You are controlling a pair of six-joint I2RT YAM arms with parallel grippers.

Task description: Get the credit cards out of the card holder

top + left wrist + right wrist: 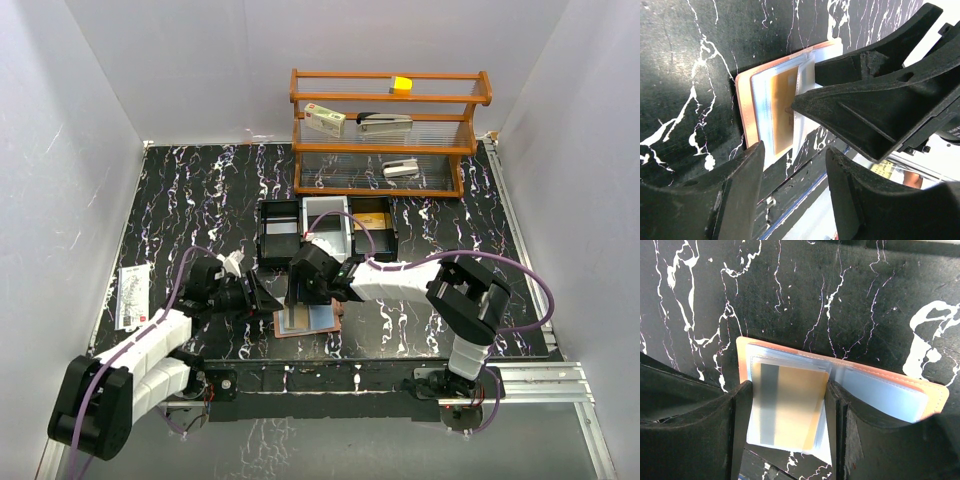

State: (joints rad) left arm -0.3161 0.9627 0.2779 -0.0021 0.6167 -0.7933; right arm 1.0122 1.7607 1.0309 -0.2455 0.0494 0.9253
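Observation:
The salmon-pink card holder lies open on the black marbled table near its front edge; it also shows in the left wrist view and the right wrist view. A yellow-orange credit card sits in a clear sleeve, tilted up off the holder, and shows in the left wrist view too. My right gripper presses its fingers against both side edges of that sleeved card; it also shows from above. My left gripper is open and empty just left of the holder. The blue cards are not clearly visible.
A black three-part tray stands just behind the holder. A wooden shelf at the back carries a white-and-green box, a stapler and a yellow block. A printed packet lies at the far left.

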